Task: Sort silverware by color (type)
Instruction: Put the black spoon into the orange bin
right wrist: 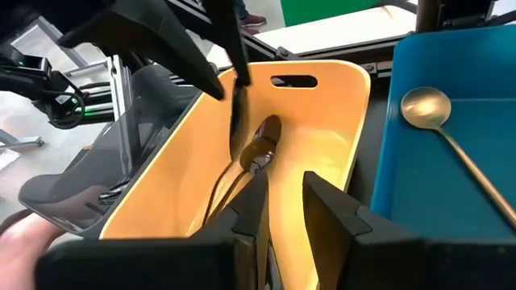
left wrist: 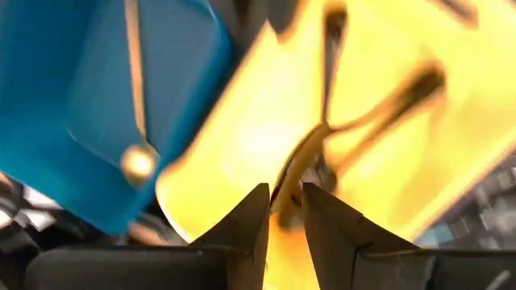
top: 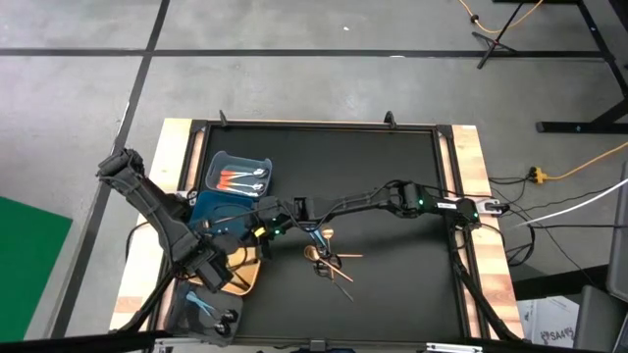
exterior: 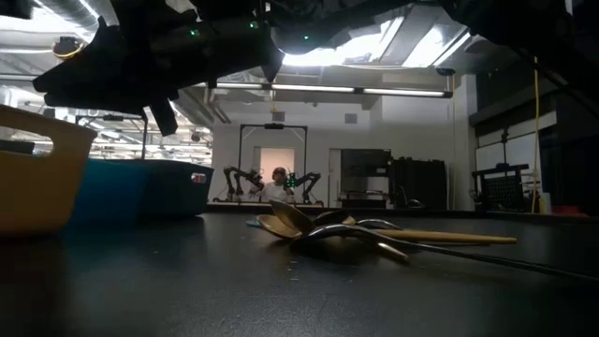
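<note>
Worktop [top: 392,294] is black, with bins clustered at its left edge: blue bin [top: 238,173] holds orange-handled pieces, yellow bin [right wrist: 339,137] holds black silverware [right wrist: 256,151], teal bin [right wrist: 451,177] next to it holds one gold spoon [right wrist: 426,107]. Left gripper [left wrist: 285,211] is over the yellow bin, fingers nearly together, pinching a black utensil [left wrist: 300,165]. Right gripper [right wrist: 282,201] hangs over the same bin, fingers slightly apart, nothing clearly between them. Loose gold/copper pile [exterior: 328,229] sits mid-worktop, spoons overlapping, handles fanned out. Judgement: pieces are light, stiff, thin and slick; they lie flat, so grab a handle mid-length where it's propped on a neighbour, not the bowl.
</note>
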Available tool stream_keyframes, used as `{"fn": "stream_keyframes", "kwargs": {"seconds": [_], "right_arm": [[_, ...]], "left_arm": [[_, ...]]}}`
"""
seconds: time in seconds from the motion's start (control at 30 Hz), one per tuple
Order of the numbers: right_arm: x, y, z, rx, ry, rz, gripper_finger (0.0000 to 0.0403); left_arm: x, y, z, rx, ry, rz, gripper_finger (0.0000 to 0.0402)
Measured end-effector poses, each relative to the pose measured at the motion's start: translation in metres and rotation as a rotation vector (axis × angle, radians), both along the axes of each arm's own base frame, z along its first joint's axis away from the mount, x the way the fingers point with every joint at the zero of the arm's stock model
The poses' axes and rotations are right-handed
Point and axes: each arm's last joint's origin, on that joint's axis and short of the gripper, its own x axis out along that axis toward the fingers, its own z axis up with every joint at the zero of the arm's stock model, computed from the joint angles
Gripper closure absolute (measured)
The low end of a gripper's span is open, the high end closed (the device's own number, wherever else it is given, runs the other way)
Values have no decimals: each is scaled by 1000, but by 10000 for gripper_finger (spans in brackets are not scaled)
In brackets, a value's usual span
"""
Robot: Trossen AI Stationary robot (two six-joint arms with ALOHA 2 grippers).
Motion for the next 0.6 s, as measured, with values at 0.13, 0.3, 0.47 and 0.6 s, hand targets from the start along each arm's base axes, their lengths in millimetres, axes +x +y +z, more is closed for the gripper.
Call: {"fn": "stream_keyframes", "kwargs": {"seconds": [0.13,0.3,0.47,0.6], "right_arm": [[0,-6,0,0,4,-9,333],[1,-18,0,31,11,37,333],[-1,-33,3,72,39,80,333],[-6,-46,14,39,57,63,333]], "left_arm": [[-2,-2,0,-40,37,10,331],[-5,-6,0,-37,33,39,331],[-12,-12,0,-36,30,77,331],[-20,-18,0,-60,69,127,331]]}}
